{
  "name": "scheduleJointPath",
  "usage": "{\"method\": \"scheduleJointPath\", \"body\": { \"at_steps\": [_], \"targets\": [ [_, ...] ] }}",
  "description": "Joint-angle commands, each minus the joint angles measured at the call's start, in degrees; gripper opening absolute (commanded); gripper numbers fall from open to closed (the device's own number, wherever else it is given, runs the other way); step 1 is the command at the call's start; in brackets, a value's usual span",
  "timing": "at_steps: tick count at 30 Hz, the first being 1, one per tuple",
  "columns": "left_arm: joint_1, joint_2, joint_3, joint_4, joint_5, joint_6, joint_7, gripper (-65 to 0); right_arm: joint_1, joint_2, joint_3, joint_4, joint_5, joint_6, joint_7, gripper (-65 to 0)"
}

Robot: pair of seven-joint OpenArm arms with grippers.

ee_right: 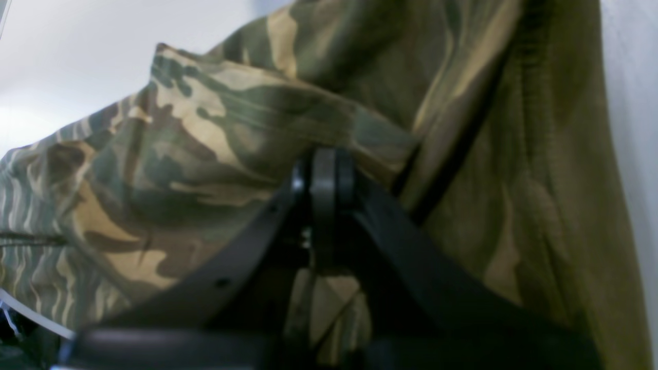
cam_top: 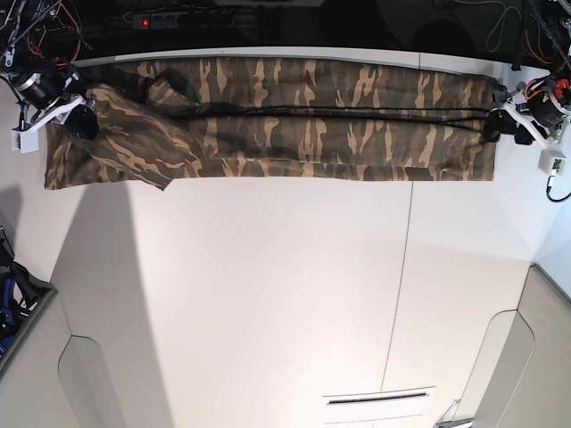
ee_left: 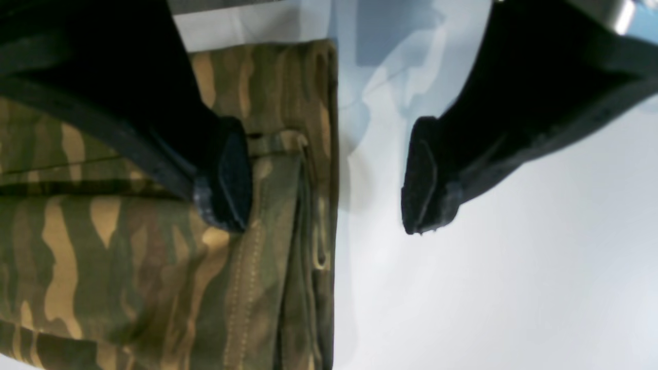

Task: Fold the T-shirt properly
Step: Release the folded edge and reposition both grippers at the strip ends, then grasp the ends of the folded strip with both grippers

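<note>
T-shirt (cam_top: 268,120): camouflage cloth in green, brown and tan, laid out as a long band along the far edge of the white bench (cam_top: 268,294), reaching nearly from one far corner to the other. A lengthwise fold line runs through the middle of it.
Shirt, right arm's end: the cloth is rumpled and bunched here, with a loose flap lying across the band near that far corner.
Shirt, left arm's end: the edge is straight and squared off, with stitched seams and layered folds showing in the left wrist view.
Left gripper (ee_left: 326,172): spread wide at the shirt's end. One finger pad (ee_left: 229,174) sits over the camouflage cloth, the other (ee_left: 421,177) over bare bench just beyond the cloth's edge. Nothing is pinched between them.
Right gripper (ee_right: 324,172): pressed together, with a fold of the shirt caught at the tips and cloth draped around both fingers.
Bench front: bare white surface from the shirt's near edge to the near side, with a thin seam line running front to back.
Behind the far edge: a dark strip with loose cables (cam_top: 36,18) near the corners.
</note>
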Motion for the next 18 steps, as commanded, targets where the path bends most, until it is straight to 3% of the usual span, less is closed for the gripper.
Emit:
{"method": "scheduleJointPath", "body": {
  "at_steps": [1,9,18],
  "targets": [
    [-0.09,-0.70,-0.46,0.37,-0.57,0.17,-0.98,-17.7,0.26,0.76,0.26,0.52,0.46,-0.02,-0.20,-65.0],
    [-0.09,2.32,-0.37,-1.16,-2.51,-0.35,1.03,-17.7,0.26,0.76,0.26,0.52,0.48,-0.02,-0.37,-65.0],
    [-0.09,4.33,-0.37,-1.16,-10.80,-5.86,6.45,-17.8,0.26,0.79,0.26,0.52,2.10,-0.02,-0.87,-65.0]
  ]
}}
